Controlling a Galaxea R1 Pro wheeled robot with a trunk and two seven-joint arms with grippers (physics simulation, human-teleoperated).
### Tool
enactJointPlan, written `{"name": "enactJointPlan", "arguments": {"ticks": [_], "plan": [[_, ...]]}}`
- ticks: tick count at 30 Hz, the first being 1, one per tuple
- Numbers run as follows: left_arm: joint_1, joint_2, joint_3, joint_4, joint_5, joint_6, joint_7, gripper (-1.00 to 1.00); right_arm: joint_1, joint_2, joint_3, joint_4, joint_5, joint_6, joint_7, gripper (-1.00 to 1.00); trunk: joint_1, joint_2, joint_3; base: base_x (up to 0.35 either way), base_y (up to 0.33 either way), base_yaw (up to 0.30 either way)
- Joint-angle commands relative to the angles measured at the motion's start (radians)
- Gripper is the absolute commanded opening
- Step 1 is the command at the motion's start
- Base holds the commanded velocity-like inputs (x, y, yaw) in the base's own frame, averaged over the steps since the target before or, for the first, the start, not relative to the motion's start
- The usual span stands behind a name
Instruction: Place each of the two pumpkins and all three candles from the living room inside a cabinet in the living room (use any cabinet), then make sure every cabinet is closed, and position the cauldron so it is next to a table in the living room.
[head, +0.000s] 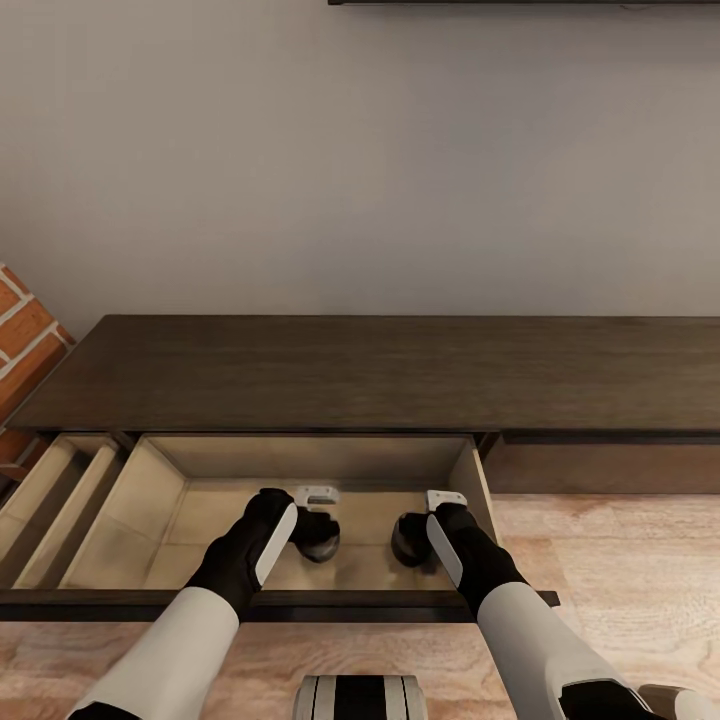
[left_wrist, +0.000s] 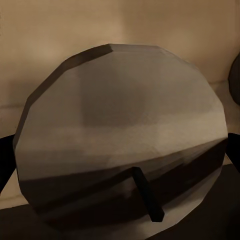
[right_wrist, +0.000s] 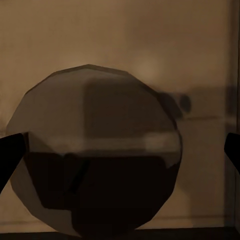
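The long dark-brown cabinet (head: 380, 370) stands against the wall with a wide drawer (head: 310, 455) pulled out, its inside pale wood. Both arms reach down into it. A grey-beige candle (head: 322, 545) lies on the drawer floor at my left gripper (head: 318, 528). In the left wrist view its flat top and dark wick face the camera, and the candle (left_wrist: 120, 135) spans the gap between the spread fingers (left_wrist: 6, 160). A second candle (head: 405, 545) lies at my right gripper (head: 412, 530). This candle (right_wrist: 95, 155) sits between open fingertips (right_wrist: 232, 150), with a gap on one side.
A second open drawer (head: 60, 500) with pale dividers is to the left, below a red brick fireplace (head: 25, 340). The open drawer's dark front rail (head: 300, 605) crosses just before my forearms. Light wood floor (head: 620, 560) lies to the right, in front of the shut cabinet fronts.
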Motion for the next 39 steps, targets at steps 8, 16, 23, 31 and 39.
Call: {"name": "enactJointPlan", "arguments": {"ticks": [8,16,23,31,39], "plan": [[0.004,0.0,-0.002,-0.023,0.01,-0.002,0.007,1.0,0.0,0.0,0.003,-0.002,-0.011,0.003,-0.009,1.0,0.0,0.0,-0.001,0.0,0.0,0.0],[0.003,0.0,-0.002,-0.024,0.01,-0.002,0.005,1.0,0.0,0.0,0.003,-0.002,-0.011,0.003,-0.009,1.0,0.0,0.0,-0.001,0.0,0.0,0.0],[0.002,0.0,-0.002,-0.024,0.008,-0.003,0.023,1.0,0.0,0.0,0.003,-0.002,-0.011,0.003,-0.009,1.0,0.0,0.0,-0.001,0.0,0.0,0.0],[0.002,0.0,-0.002,-0.034,0.035,-0.002,0.133,1.0,0.0,0.0,0.003,-0.002,-0.011,0.003,-0.009,1.0,0.0,0.0,-0.001,0.0,0.0,0.0],[0.001,0.003,-0.034,-0.036,0.06,0.006,0.041,1.0,0.0,0.0,0.003,-0.002,-0.011,0.003,-0.009,1.0,0.0,0.0,-0.001,0.0,0.0,0.0]]}}
